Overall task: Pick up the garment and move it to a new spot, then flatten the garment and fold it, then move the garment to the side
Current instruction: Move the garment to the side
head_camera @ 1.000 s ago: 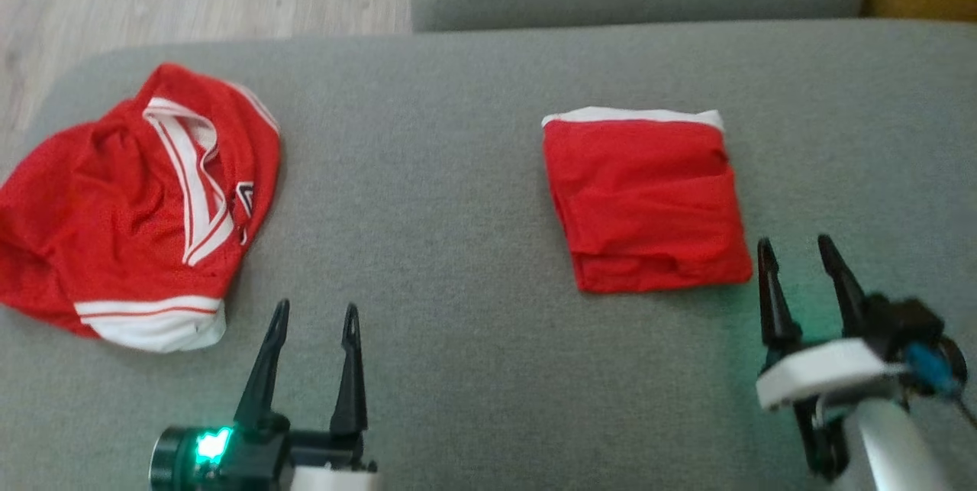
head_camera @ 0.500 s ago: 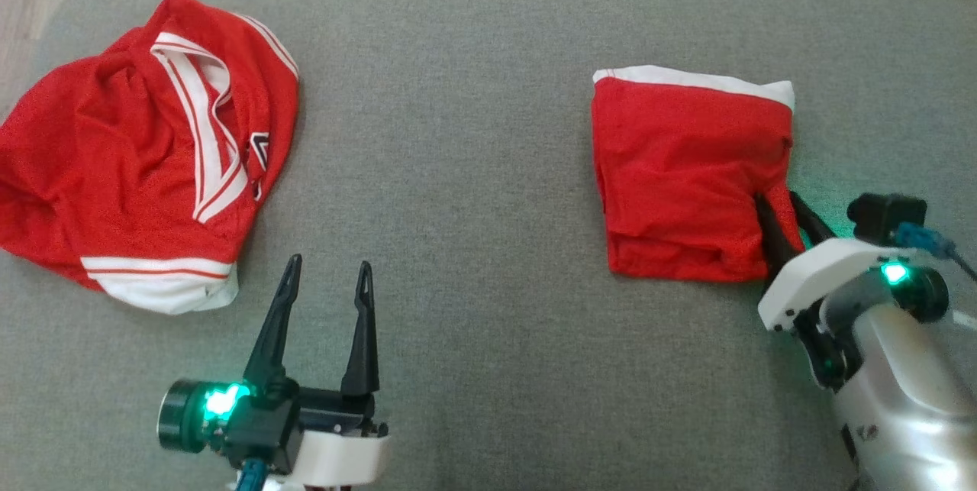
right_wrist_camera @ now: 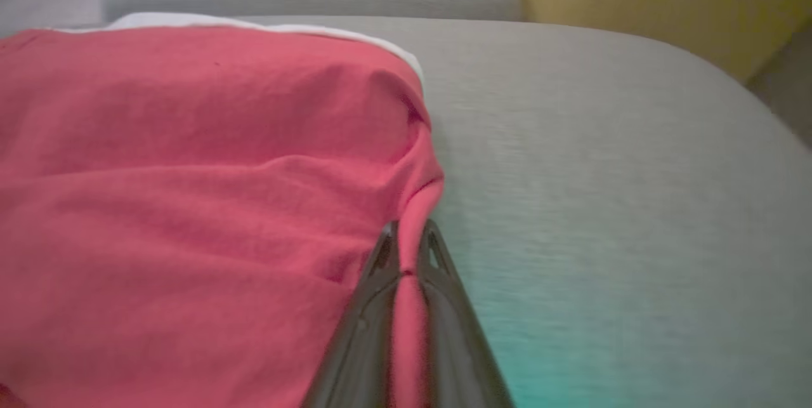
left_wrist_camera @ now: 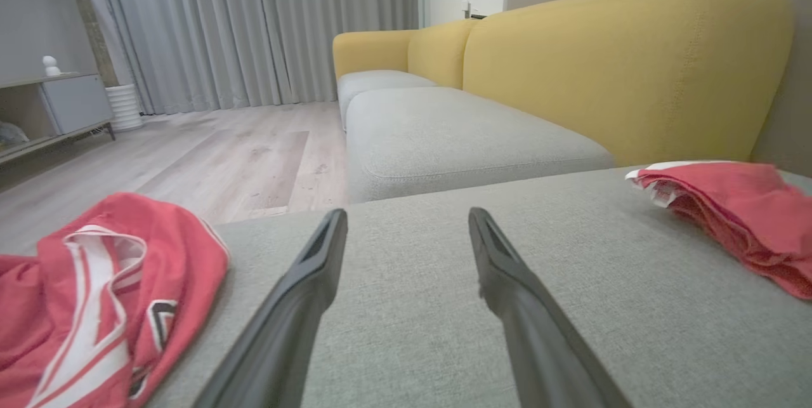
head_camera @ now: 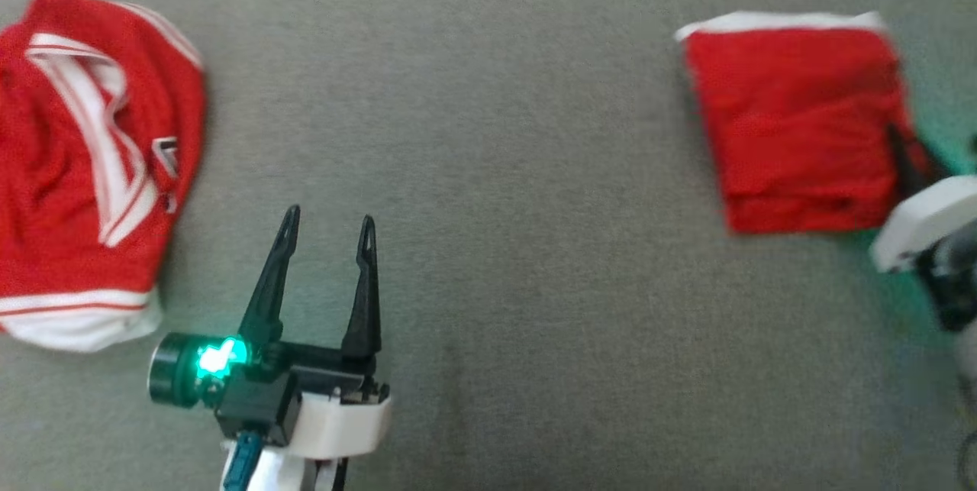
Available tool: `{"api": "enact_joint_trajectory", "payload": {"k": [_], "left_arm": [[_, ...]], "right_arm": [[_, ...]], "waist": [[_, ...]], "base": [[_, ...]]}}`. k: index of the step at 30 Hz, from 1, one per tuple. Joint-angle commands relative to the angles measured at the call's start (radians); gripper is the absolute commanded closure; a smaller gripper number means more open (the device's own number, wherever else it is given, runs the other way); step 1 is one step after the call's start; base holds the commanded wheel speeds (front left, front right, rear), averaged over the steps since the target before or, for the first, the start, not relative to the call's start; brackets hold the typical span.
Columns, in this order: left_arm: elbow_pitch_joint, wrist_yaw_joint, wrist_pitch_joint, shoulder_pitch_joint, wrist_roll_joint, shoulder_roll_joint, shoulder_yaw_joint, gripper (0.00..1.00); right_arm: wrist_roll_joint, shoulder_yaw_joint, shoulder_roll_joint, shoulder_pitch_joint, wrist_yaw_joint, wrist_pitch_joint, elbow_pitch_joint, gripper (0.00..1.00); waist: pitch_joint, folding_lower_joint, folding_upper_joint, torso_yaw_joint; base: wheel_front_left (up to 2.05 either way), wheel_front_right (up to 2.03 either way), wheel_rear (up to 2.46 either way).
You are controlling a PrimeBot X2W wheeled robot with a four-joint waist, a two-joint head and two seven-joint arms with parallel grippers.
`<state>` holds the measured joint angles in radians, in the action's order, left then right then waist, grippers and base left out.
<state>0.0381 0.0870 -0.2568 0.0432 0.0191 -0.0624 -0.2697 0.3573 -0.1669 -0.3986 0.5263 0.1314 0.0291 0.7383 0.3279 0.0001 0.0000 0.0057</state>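
Jaws of your right gripper (right_wrist_camera: 406, 233) are clenched on a pinch of red cloth at the right edge of the folded garment (right_wrist_camera: 190, 173); a thin strip of fabric runs down between the two dark fingers. Jaws of your left gripper (head_camera: 328, 220) stand released, holding nothing, above the grey sofa cushion (head_camera: 496, 170) between the two red pieces.

Folded garment: a rough red square with a white band along its far edge, lying on the cushion at your right.

Crumpled jersey (head_camera: 76, 170): red mesh with white stripes, lying at your left, well apart from the folded one; its left side is cut off by the head view's edge.

Small dark-and-white patch on the jersey: a mark of some kind, too blurred for you to read.

Right gripper in the head view: smeared by blur and cut off at the right edge, its fingers barely made out against the cloth.

Yellow sofa back (left_wrist_camera: 622, 59): rises beyond the cushion in the left wrist view.
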Motion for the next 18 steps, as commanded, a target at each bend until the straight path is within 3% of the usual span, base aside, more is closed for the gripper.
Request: {"api": "enact_joint_trajectory", "payload": {"k": [1, 9, 14, 15, 16, 18], "left_arm": [[0.039, -0.005, -0.005, 0.034, -0.011, -0.01, 0.025, 0.0], [0.071, -0.046, -0.005, 0.11, -0.01, -0.025, 0.007, 0.0], [0.073, -0.059, -0.005, 0.146, -0.014, -0.03, -0.003, 0.0], [0.071, -0.061, -0.005, 0.152, -0.012, -0.03, -0.004, 0.0], [0.067, -0.063, -0.005, 0.158, -0.011, -0.03, -0.005, 0.0], [0.061, -0.066, -0.005, 0.162, -0.008, -0.029, -0.007, 0.0]], "right_arm": [[-0.011, 0.01, -0.044, 0.022, -0.001, -0.002, -0.035, 1.0], [-0.137, 0.179, -0.221, 0.047, -0.001, -0.025, -0.108, 1.0], [-0.234, 0.291, -0.274, 0.06, -0.001, -0.044, -0.157, 1.0], [-0.268, 0.317, -0.281, 0.062, -0.001, -0.042, -0.171, 0.76], [-0.304, 0.339, -0.281, 0.061, -0.001, -0.037, -0.189, 0.0], [-0.336, 0.353, -0.276, 0.056, -0.001, -0.036, -0.206, 0.0]], "waist": [[0.054, -0.0001, 0.0, -0.049], [0.166, -0.0001, 0.0, -0.094], [0.21, -0.0001, 0.0, -0.09], [0.214, -0.0001, 0.0, -0.088], [0.217, -0.0001, 0.0, -0.085], [0.217, -0.0001, 0.0, -0.08]], "base": [[0.0, 0.0, 0.0], [0.0, 0.0, 0.0], [0.0, 0.0, 0.0], [0.0, 0.0, 0.0], [0.0, 0.0, 0.0], [0.0, 0.0, 0.0]]}}
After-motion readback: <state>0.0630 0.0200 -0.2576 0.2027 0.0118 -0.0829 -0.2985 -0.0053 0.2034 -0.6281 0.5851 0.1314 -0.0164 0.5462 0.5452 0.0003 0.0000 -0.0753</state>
